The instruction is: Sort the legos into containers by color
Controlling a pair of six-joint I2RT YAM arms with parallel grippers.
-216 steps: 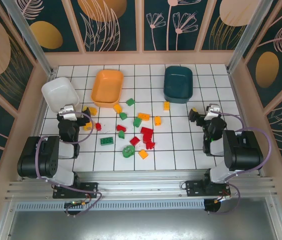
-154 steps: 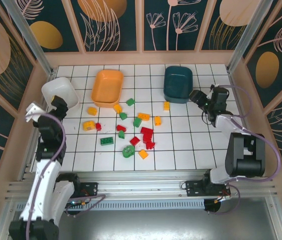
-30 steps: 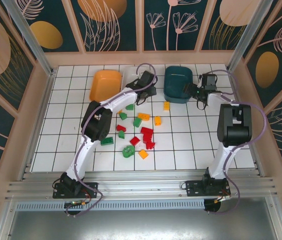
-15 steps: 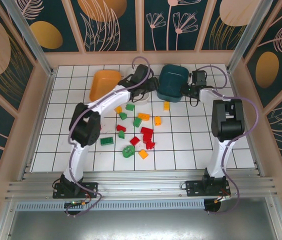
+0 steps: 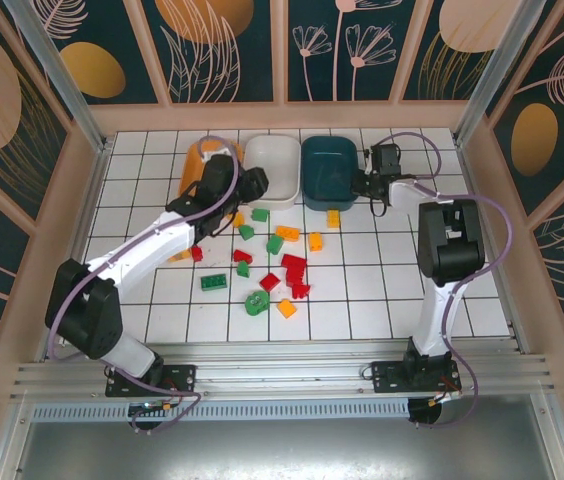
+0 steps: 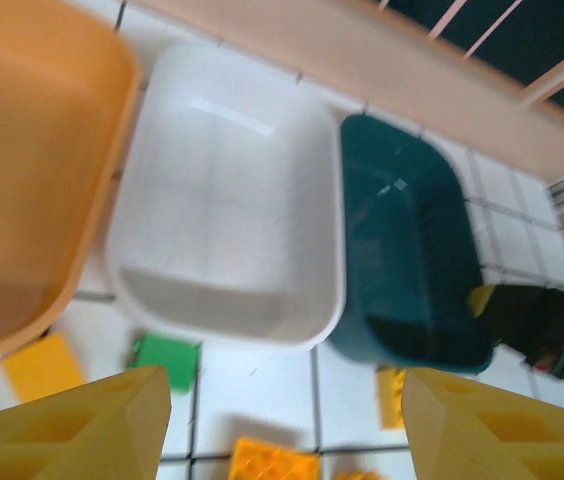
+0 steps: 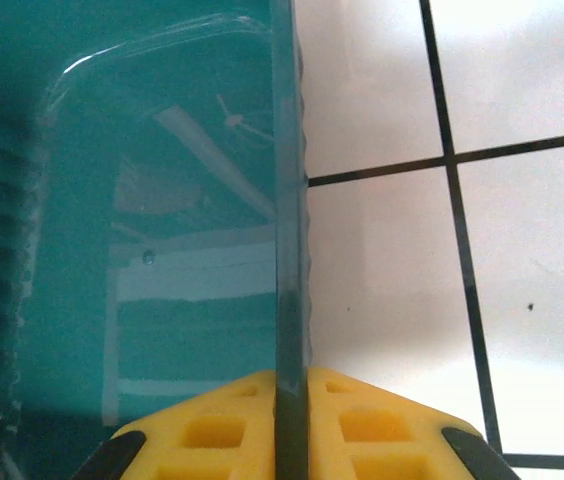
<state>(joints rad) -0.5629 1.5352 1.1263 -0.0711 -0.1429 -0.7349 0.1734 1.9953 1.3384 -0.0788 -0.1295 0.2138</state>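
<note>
Top view, containers: we find the orange container, white container and teal container in one row at the far edge, touching or nearly so.
Top view, legos: the legos lie loose on the tiled table before that row; we see none binned.
Top view, hidden: the left arm covers part of the orange container.
Left wrist, gripper: left gripper wide, holding nothing, above the white container's near wall.
Left wrist, step: we judge picking not begun; next, draw back toward the near side.
Left wrist, unclear: blurred; fingertips cut off.
Right wrist, gripper: right gripper clamped on the teal container's wall; release first.
Right wrist, hidden: fingertips cut off below.
</note>
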